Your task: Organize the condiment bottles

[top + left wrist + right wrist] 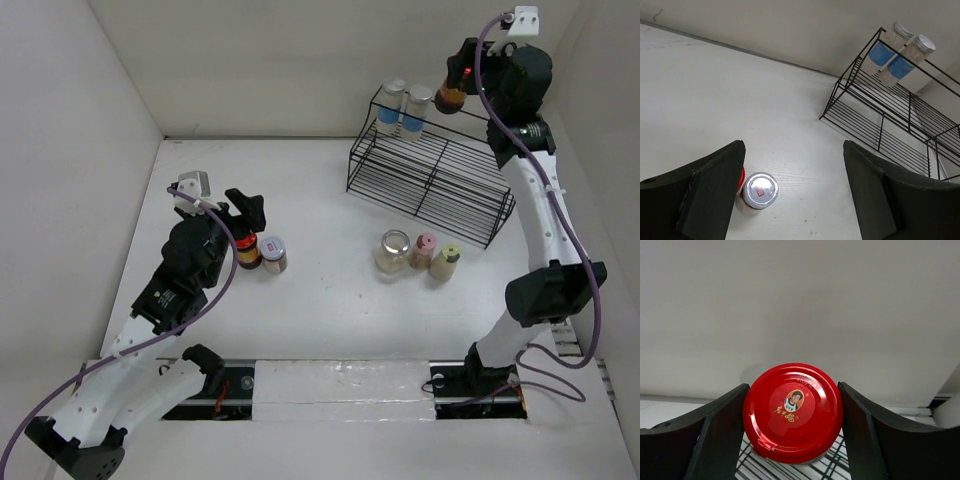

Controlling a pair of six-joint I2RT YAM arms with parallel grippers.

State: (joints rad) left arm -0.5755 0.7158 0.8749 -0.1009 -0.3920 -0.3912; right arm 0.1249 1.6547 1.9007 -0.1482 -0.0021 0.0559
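- Left claw [245, 215], closest to where I stand, hangs with its fingers spread wide and grips nothing. A red-lidded amber jar [247, 248] and a silver-lidded jar [273, 254] stand upright and touching on the counter [320, 320], below it and off toward its left finger.
- Further in, a wide clear jar [392, 250], a pink-capped shaker [424, 250] and a yellow-green-capped shaker [446, 263] cluster upright just in front of the black wire rack [430, 180], with neither arm near them.
- On the rack's top tier, at its left end, two blue-labelled jars [404, 110] stand side by side.
- Farthest off, the right claw [792, 407] is clamped on a second red-lidded jar [452, 92]. The jar is held tilted just right of the blue-labelled pair.
- I'd judge the next move to be a lowering onto the top tier, with the jar's axis brought to vertical. Only the right arm is within reach of it.
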